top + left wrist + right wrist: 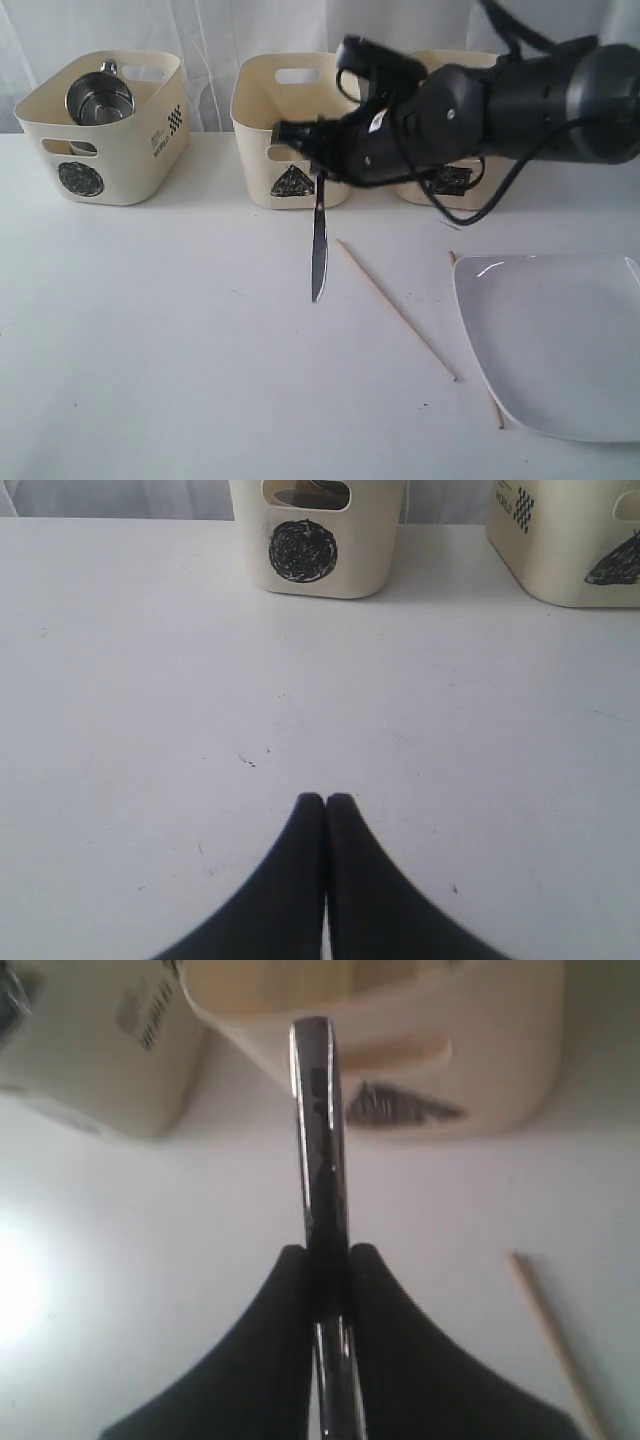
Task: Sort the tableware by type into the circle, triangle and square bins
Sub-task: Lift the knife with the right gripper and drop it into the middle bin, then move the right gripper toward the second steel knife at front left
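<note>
My right gripper (318, 168) reaches across the middle and is shut on the steel knife (319, 250), which hangs blade down in front of the triangle bin (258, 120). In the right wrist view the knife (320, 1140) runs straight out between my gripper's (328, 1255) fingers toward the triangle bin (480, 1070). The circle bin (120, 150) at far left holds a steel mug (98, 98). The square bin (455, 180) is mostly hidden behind the arm. My left gripper (326, 800) is shut and empty over bare table, facing the circle bin (315, 540).
Two wooden chopsticks lie on the table: one (395, 308) slants right of the knife, the other (495, 408) is partly under the large white plate (560, 340) at front right. A chopstick (555, 1340) also shows in the right wrist view.
</note>
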You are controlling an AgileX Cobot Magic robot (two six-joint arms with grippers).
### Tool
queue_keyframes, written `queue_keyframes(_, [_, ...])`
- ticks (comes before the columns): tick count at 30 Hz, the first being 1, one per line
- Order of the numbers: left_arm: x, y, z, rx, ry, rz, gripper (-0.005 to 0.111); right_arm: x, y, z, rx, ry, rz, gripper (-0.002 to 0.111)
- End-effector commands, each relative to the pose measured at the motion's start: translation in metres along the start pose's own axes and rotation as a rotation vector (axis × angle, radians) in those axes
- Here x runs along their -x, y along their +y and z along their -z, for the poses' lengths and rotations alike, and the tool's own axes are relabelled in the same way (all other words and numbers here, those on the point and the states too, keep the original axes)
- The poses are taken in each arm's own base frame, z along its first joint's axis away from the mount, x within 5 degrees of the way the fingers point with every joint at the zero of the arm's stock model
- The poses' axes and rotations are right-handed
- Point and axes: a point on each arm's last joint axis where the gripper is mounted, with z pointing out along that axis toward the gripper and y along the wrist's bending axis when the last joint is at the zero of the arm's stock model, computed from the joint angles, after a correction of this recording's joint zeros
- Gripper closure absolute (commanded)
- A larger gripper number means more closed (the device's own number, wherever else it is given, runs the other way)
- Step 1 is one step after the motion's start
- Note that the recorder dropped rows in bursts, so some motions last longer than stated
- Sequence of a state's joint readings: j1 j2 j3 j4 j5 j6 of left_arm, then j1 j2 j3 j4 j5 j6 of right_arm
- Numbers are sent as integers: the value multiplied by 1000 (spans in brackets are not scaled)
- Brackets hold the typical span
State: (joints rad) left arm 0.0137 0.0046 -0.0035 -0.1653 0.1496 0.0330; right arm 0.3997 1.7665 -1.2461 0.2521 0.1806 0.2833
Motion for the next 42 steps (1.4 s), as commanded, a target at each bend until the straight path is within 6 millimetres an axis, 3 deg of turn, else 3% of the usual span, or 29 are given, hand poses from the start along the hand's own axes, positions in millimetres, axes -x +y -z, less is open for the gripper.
queue_keyframes(1, [-1, 0, 0, 0, -2, 11, 107, 34, -3, 24, 40, -214, -16, 108])
queue_keyframes(4, [-1, 0, 0, 0, -2, 11, 107, 53, -10, 26, 46, -328, -29, 108])
queue_keyframes(9, [-1, 0, 0, 0, -2, 11, 107, 79, -7, 7, 59, -388, -31, 108])
queue_keyframes(12, [-1, 0, 0, 0, -2, 11, 107, 106, -6, -23, 72, -444, -35, 108])
queue_keyframes(18, [-1, 0, 0, 0, -2, 11, 107, 122, -17, -78, 72, -461, -46, 108])
queue_keyframes(21, [-1, 0, 0, 0, -2, 11, 107, 104, -23, -91, 4, -262, 28, 108])
queue_keyframes(26, [-1, 0, 0, 0, -2, 11, 107, 75, -21, -80, -97, 110, 256, 108])
queue_keyframes(35, [-1, 0, 0, 0, -2, 11, 107, 34, -13, -54, -118, 286, 325, 108])
queue_keyframes(42, [-1, 0, 0, 0, -2, 11, 107, -17, 11, -14, -91, 403, 438, 108])
